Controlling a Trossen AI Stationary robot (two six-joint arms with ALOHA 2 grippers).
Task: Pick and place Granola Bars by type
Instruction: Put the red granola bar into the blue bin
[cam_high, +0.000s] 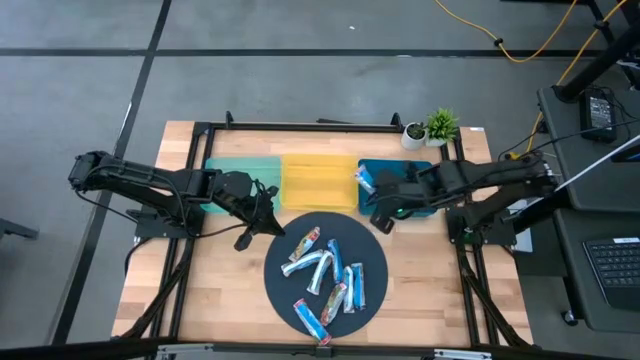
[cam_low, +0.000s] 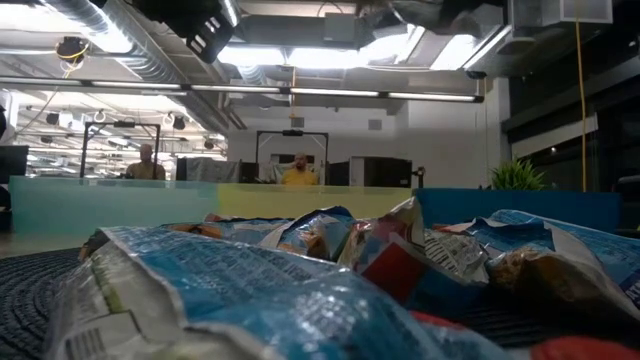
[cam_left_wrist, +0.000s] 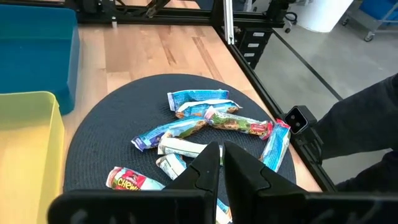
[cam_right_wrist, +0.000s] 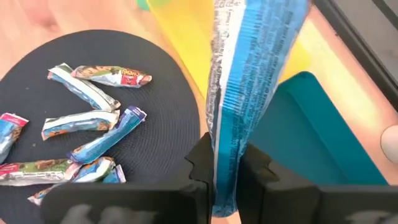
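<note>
High view: my right gripper (cam_high: 366, 180) sits over the near-left corner of the blue tray (cam_high: 425, 172), fingers clamped on one blue-wrapped bar (cam_high: 364, 178); right wrist view confirms it, the blue-wrapped bar (cam_right_wrist: 249, 93) standing up between my two fingers (cam_right_wrist: 200, 168), pinched at its lower end; below it lie the blue tray (cam_right_wrist: 311, 134) and the yellow tray (cam_right_wrist: 186, 37).

My left gripper (cam_high: 270, 222) is shut and holds nothing; it hangs at the upper-left edge of the round dark mat (cam_high: 375, 300); left wrist view shows its fingers (cam_left_wrist: 208, 171) pressed together above the mat.

Remaining granola bars (cam_high: 328, 278) lie in a loose heap on the mat, some overlapping; wrappers blue, silver-white and red-brown; one blue bar (cam_high: 312, 319) lies apart near the mat's front edge.

Teal tray (cam_high: 240, 170), yellow tray (cam_high: 318, 180) and blue tray stand in a row behind the mat; small potted plant (cam_high: 440, 126) at the table's far right.
</note>
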